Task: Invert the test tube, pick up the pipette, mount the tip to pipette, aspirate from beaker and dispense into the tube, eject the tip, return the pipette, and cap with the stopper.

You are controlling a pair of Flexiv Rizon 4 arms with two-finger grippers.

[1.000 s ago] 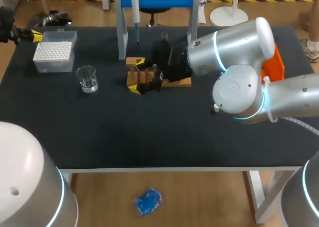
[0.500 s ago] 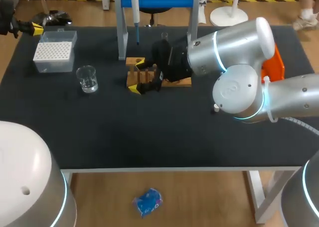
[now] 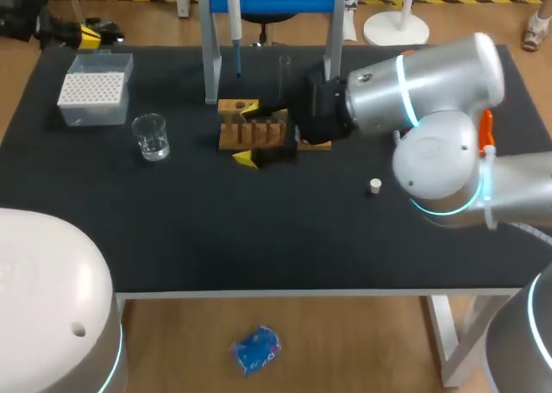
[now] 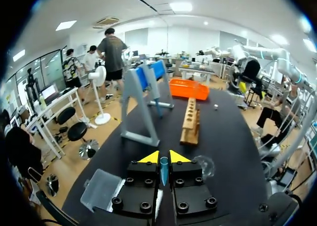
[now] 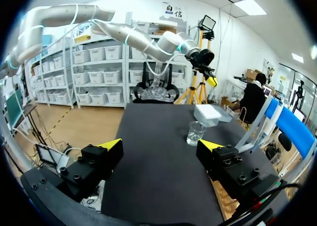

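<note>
Right gripper (image 3: pixel 248 134) spread wide, empty, over rack (image 3: pixel 233 138); you lift clear, sparing upright test tube (image 3: pixel 283 72). Left gripper (image 4: pixel 160 157) pinches thin blue piece (image 4: pixel 164 171).

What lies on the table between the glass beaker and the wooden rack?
Nothing. In the head view the stretch of black table between the beaker and the wooden rack is bare.

The right arm has swung back toward its own side, its right fingers (image 3: pixel 245 159) easing off the slotted wooden rack (image 3: pixel 231 137) and uncovering a small white stopper (image 3: pixel 374 185); the left fingers (image 3: pixel 88 36) rose and moved inward from the desk (image 3: pixel 259 229) corner
</note>
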